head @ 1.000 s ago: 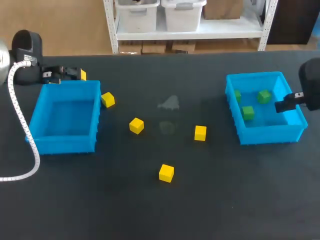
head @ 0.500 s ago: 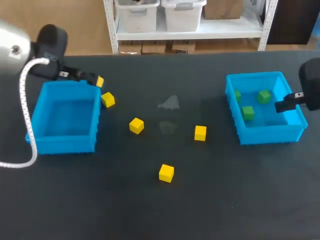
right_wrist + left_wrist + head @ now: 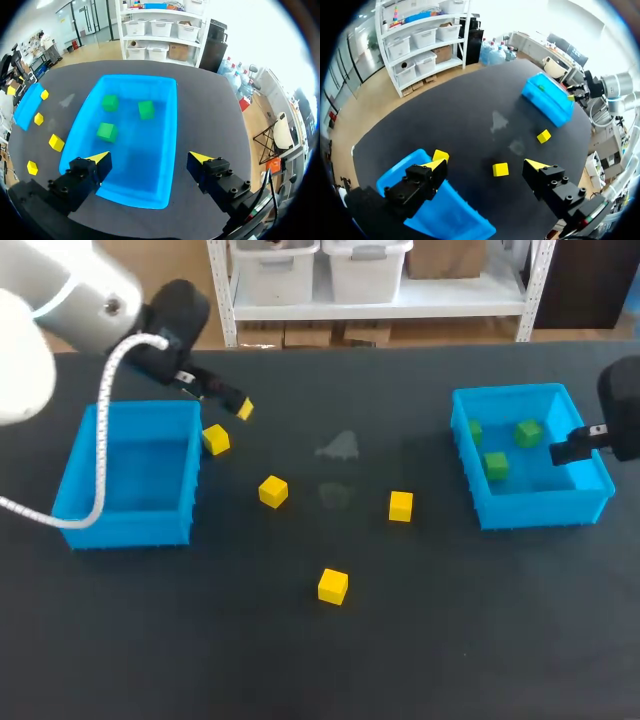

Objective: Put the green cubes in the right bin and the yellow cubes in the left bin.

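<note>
Left arm (image 3: 60, 310) has swung rightward from behind the far left corner of the left bin (image 3: 130, 528). The left gripper (image 3: 242, 408) now hangs past that bin's far right corner, near the closest yellow cube (image 3: 215, 439). Right arm (image 3: 622, 405), bins and cubes unchanged. Black table (image 3: 300, 660) carries everything. Left bin sits at the table's left with no cubes inside. Right bin (image 3: 540, 508) sits at the table's right, with the right gripper (image 3: 572, 447) over its right side. Left gripper jaws released, spread wide, nothing between them. In the left wrist view one finger is over the left bin's rim and a yellow cube on the tabletop shows through the gap. Right gripper jaws also released and empty, spread above the right bin's near wall in the right wrist view. Three green cubes (image 3: 529, 432) lie in the right bin, two toward the far wall and one nearer the middle, all apart. Four yellow cubes are loose on the table: one just beside the left bin's right wall, a second (image 3: 273, 491) near it toward the centre, a third (image 3: 400, 506) between centre and right bin, a fourth (image 3: 333, 586) nearest the front edge.
</note>
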Available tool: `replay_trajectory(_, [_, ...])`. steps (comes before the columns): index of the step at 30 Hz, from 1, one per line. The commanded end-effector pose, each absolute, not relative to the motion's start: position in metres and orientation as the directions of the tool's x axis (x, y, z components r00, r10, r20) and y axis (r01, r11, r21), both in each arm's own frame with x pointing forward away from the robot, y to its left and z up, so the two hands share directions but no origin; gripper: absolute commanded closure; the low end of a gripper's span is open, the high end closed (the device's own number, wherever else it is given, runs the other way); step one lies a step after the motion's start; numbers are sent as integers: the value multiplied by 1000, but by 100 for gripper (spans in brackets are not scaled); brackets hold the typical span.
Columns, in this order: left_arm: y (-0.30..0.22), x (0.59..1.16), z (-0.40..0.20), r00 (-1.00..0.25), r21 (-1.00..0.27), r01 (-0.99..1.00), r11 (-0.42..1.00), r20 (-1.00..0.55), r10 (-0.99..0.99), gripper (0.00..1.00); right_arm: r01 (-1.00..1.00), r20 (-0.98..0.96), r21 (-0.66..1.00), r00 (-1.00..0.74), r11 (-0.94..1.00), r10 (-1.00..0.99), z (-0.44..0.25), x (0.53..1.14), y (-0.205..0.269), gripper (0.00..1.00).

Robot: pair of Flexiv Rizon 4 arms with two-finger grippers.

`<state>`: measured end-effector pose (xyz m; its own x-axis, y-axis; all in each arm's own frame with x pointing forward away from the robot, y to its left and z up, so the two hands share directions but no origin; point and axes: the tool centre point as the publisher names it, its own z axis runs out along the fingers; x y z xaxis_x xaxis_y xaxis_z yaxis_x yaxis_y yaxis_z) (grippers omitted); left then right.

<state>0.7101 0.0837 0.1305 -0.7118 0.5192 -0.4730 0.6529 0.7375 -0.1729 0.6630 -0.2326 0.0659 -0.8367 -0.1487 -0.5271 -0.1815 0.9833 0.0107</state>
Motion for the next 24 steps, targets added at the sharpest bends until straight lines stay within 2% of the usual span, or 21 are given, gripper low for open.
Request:
replay_trajectory(1, [70, 726, 116, -737, -175, 658, 732, -352, 578, 0, -180, -532, 10, -834, 984, -147, 65, 663, -232, 0])
replay_trajectory(8, [54, 727, 88, -735, -175, 672, 720, -275, 620, 0, -180, -532, 10, -834, 984, -147, 65, 663, -232, 0])
replay_trajectory(24, [42, 687, 32, -719, -55, 692, 720, -132, 682, 0, -180, -532, 10, -834, 984, -147, 65, 663, -232, 0])
